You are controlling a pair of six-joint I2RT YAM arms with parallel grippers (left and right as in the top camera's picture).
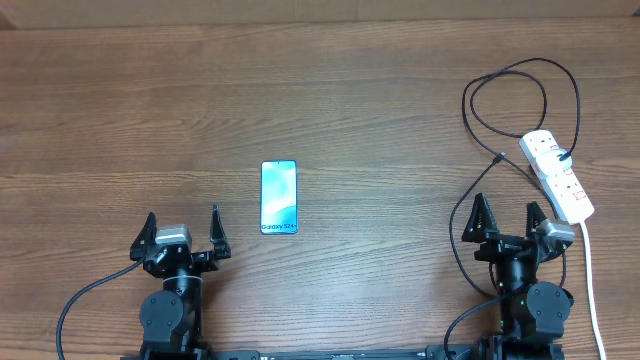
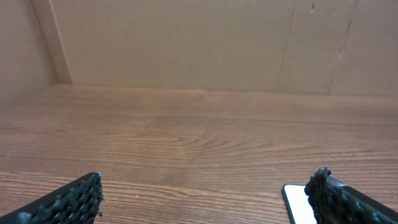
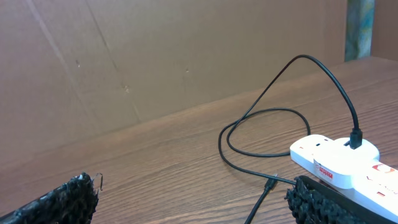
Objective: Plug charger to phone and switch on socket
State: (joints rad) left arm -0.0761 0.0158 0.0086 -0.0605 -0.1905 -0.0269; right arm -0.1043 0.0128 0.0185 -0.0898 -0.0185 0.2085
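The phone [image 1: 279,197] lies flat mid-table with its light blue screen up; its white corner [image 2: 297,202] shows beside my left gripper's right finger. The white socket [image 1: 557,175] lies at the far right, with red switches on it. The charger's white plug [image 3: 356,138] sits in the socket's far half [image 3: 329,158]. Its thin cable [image 3: 298,58] loops over the table, and the connector tip [image 3: 270,181] lies loose just left of the strip [image 1: 498,157]. My left gripper [image 1: 182,222] [image 2: 208,183] is open and empty, left of the phone. The right gripper [image 1: 506,206] [image 3: 193,185] is open and empty, near the tip.
The socket's thick white cord [image 1: 592,280] runs down the right edge of the table. A brown cardboard wall [image 2: 199,43] stands along the far side. A thin black cable [image 1: 458,235] curves beside my right arm.
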